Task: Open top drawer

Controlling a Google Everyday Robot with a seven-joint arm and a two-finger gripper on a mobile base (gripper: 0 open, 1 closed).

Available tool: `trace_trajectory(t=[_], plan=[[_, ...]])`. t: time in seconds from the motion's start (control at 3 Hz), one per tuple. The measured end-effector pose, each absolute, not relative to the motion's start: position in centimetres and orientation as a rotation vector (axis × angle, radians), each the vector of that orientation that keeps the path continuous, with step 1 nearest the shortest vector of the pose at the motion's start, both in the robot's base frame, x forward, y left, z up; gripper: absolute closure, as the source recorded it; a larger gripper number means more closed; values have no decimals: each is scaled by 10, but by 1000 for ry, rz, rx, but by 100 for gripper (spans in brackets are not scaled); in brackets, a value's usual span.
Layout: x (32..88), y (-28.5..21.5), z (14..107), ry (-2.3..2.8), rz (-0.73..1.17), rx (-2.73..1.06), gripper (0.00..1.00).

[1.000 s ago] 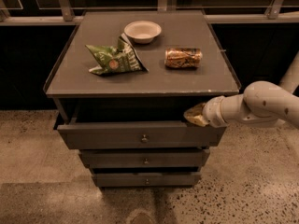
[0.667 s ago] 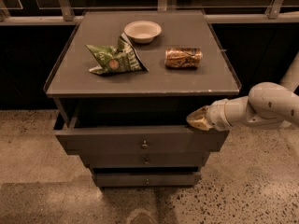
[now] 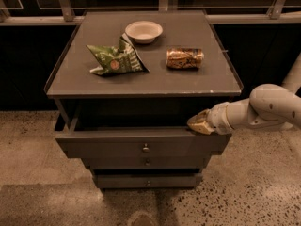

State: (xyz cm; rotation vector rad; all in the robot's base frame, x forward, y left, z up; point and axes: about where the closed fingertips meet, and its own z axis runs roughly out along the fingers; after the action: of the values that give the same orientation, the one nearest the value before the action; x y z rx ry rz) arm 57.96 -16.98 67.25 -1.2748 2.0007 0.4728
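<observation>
The top drawer (image 3: 117,145) is a wide grey panel with a small round metal knob (image 3: 146,148) at its centre. It stands pulled out from the cabinet, with a dark gap behind its top edge. My gripper (image 3: 198,123) comes in from the right on a white arm and rests at the drawer's upper right edge, right of the knob. Two narrower drawer fronts (image 3: 146,163) with like knobs sit shut below it.
On the grey cabinet top (image 3: 188,81) lie a green chip bag (image 3: 116,60), a white bowl (image 3: 143,31) and a can on its side (image 3: 185,58). A railing and dark wall stand behind the cabinet. Speckled floor lies in front.
The top drawer has slid further out toward the front, and my gripper has moved with it, a little forward and to the right.
</observation>
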Motion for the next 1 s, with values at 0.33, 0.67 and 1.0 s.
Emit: trace_trajectory(t=[0.33,0.67,1.0], plan=[[580,-170,674,2001,473,-1275,100],[569,-170,673,2007,506,-1258,100],[535,-163,675,1993,584,-1252,100]])
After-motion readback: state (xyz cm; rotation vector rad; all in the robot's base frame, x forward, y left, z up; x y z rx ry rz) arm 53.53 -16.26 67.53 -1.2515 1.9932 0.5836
